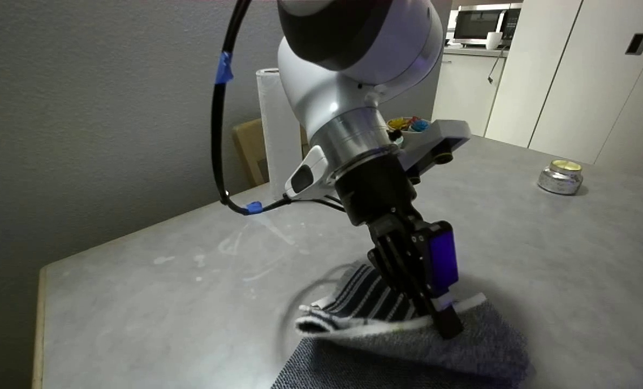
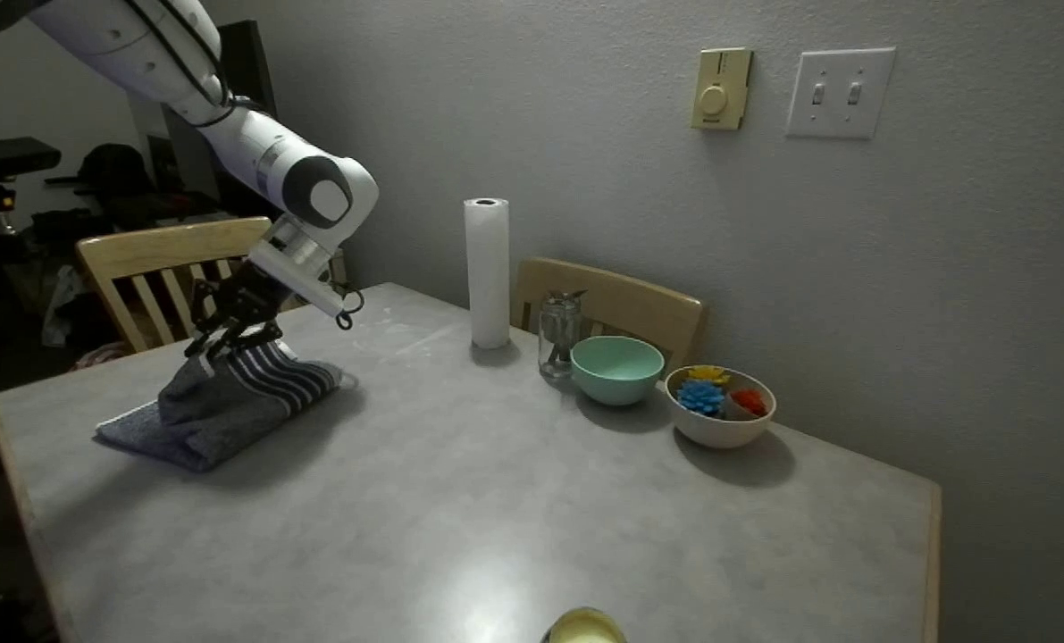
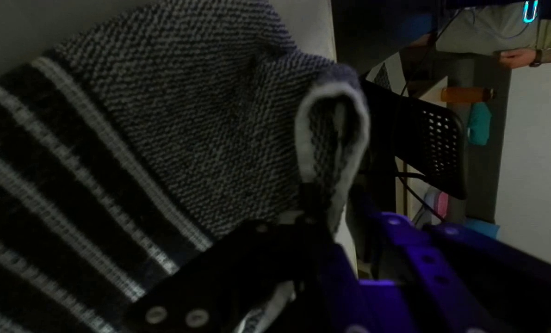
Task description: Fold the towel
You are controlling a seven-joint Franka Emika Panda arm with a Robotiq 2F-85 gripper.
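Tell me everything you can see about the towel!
The towel is speckled grey cloth that looks woven, with a pale edge and dark and light stripes. It lies rumpled and partly folded over on the grey table, one part lifted into a hump. The claw seems to pinch its raised pale edge, which curls into a loop.

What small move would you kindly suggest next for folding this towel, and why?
I would probably lower the pincer slightly to flatten the towel: it bulges up at the pincer, with its pale edge raised rather than lying flat.
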